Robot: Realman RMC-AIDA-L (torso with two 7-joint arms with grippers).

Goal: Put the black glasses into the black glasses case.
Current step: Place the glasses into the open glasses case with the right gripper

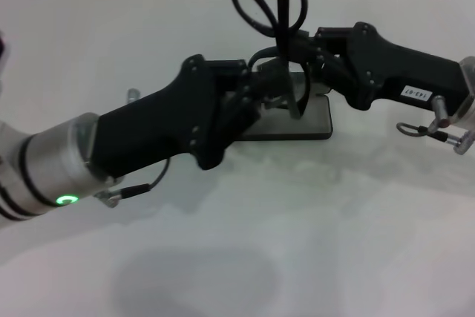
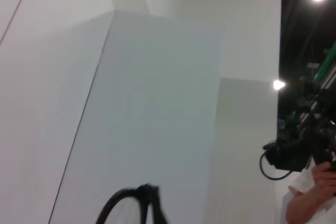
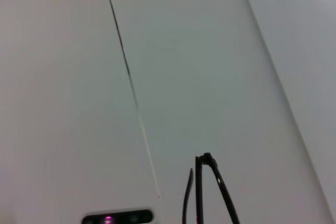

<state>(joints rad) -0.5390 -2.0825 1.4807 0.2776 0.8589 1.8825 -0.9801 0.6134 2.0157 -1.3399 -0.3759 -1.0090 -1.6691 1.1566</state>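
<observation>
Black glasses case and glasses both sit at the upper middle of the head view, over a white table that fills nearly the whole frame. Two black arms come in from either side and meet there. The left gripper reaches from the lower left and ends well above the case. It may be there to steady the dangling temples, but whether it grips anything cannot be told. The right gripper comes in from the right edge and sits a little higher in the picture. It looks pinched closed on the frame where the temples hang, which would explain why the frame stands in the air. The black glasses case lies flat on the table beneath both wrists, half covered by them, a grey surface showing at its right end. The black glasses are held upright above it, lenses uppermost near the top edge and thin temples trailing down toward the case. That suits a straight lowering into it. The right wrist view catches only their slim frame at its lower edge, and the left wrist view a curved rim.
</observation>
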